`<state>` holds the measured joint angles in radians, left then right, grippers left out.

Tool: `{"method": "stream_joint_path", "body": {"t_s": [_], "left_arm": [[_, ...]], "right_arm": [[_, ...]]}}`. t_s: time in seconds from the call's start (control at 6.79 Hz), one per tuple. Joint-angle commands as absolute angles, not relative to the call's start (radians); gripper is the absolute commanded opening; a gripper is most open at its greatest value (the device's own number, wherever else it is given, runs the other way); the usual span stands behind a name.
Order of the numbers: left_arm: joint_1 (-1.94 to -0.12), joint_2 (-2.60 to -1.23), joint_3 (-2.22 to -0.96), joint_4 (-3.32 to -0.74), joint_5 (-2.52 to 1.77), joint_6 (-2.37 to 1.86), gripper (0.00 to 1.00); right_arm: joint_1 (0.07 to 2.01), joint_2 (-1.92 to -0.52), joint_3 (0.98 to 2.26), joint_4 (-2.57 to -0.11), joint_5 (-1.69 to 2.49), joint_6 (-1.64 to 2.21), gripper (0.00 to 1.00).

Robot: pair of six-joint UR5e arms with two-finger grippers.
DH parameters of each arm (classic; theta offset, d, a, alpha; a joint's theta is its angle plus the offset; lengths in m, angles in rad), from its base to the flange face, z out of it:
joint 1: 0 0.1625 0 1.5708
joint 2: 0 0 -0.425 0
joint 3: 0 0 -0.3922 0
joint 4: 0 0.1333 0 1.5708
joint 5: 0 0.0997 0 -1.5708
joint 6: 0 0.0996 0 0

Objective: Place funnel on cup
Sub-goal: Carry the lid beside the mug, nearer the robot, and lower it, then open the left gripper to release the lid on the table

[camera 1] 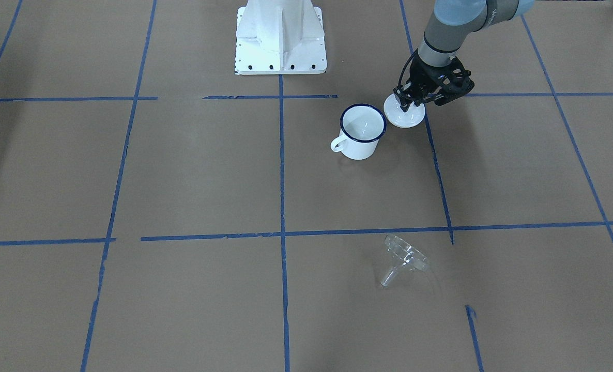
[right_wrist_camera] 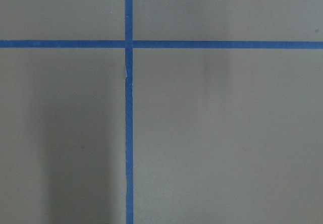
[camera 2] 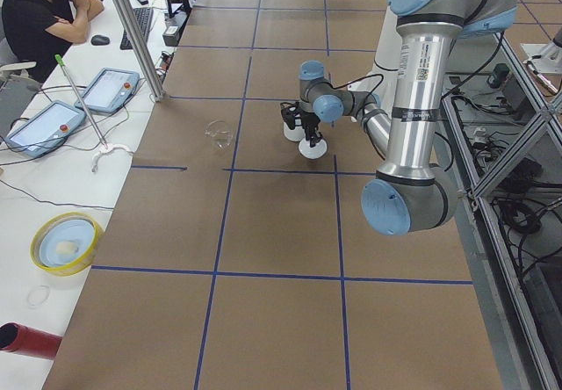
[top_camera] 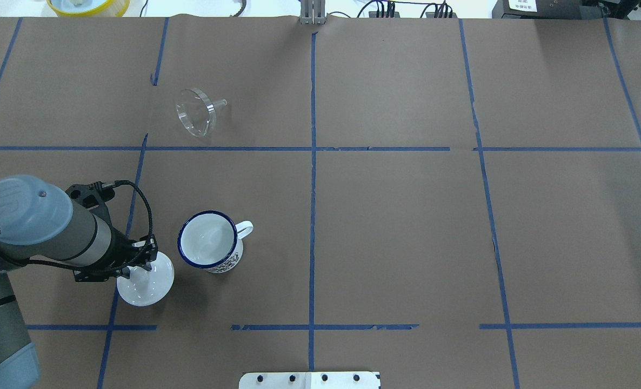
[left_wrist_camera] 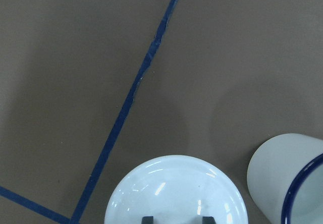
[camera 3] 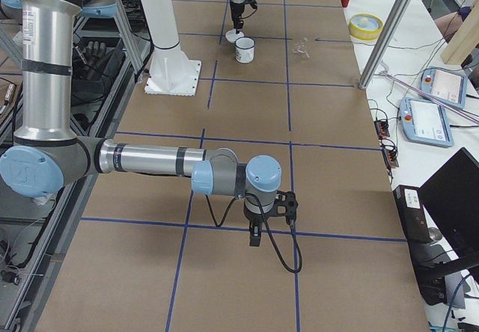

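Note:
The clear funnel (camera 1: 404,258) lies on its side on the brown table, far from the robot, also in the overhead view (top_camera: 196,112). The cup (camera 1: 362,132), a white mug with a dark blue rim, stands upright and uncovered (top_camera: 209,243). My left gripper (camera 1: 405,105) sits over a small round white lid (camera 1: 403,118) right beside the cup, its fingers closed narrowly at the lid's centre. In the left wrist view the lid (left_wrist_camera: 176,193) and the cup's wall (left_wrist_camera: 287,178) fill the bottom. My right gripper (camera 3: 254,238) hovers over bare table far away; it is open.
The white robot base (camera 1: 280,36) stands behind the cup. Blue tape lines cross the brown table. A yellow bowl (camera 3: 365,25) and operator desks lie beyond the table's far edge.

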<state>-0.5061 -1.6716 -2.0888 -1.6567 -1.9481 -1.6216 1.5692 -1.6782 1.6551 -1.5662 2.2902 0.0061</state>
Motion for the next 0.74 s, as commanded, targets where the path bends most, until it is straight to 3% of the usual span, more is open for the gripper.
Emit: {"method": "stream_joint_path", "body": {"t_s": [0.0, 0.29, 0.44, 0.59], "left_arm": [[-0.505, -1.661, -2.036, -1.738, -1.950, -1.623, 0.00], [-0.503, -1.655, -2.017, -1.744, -1.950, -1.621, 0.00], [-0.505, -1.655, -2.016, -1.744, -1.950, -1.617, 0.30], [-0.505, -1.655, -2.014, -1.743, -1.950, -1.612, 0.99]], "right_arm": [[1.569, -1.678, 1.655, -1.566, 2.290, 0.006, 1.00], [1.569, -1.678, 1.655, -1.566, 2.290, 0.006, 1.00], [1.569, -1.678, 1.655, -1.566, 2.290, 0.006, 1.00], [1.569, -1.678, 1.655, -1.566, 2.290, 0.006, 1.00]]}}
